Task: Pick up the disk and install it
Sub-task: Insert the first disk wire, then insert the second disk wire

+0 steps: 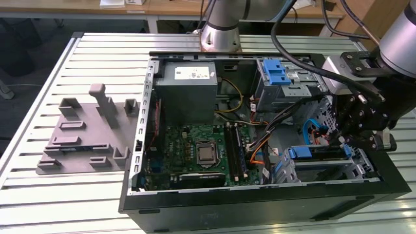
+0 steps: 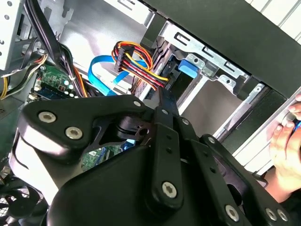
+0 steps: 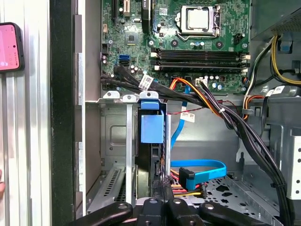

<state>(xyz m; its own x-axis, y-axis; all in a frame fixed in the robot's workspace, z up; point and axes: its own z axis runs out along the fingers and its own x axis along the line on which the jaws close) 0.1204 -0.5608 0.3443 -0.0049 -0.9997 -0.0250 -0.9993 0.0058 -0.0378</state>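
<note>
The flat silver metal disk with blue plastic rails stands on its edge inside the silver metal slot of the drive cage, at the lower corner of the big black open computer case on the exterior view's right. The black robot gripper is right at the end of the disk, and its two fingers look pinched shut, so I think it is not gripping the disk. To do this step well, the push should go straight along the slot, slow and even, so the rails do not jam, and the bundle of orange, red and yellow wires just beside the fingers should stay out of the way. The first wrist view shows the disk in its slot and the green circuit board past it. The second wrist view shows a person's hand by the outside of the case. The exterior view shows the grey plastic slotted tray on the table, right beside the case
</note>
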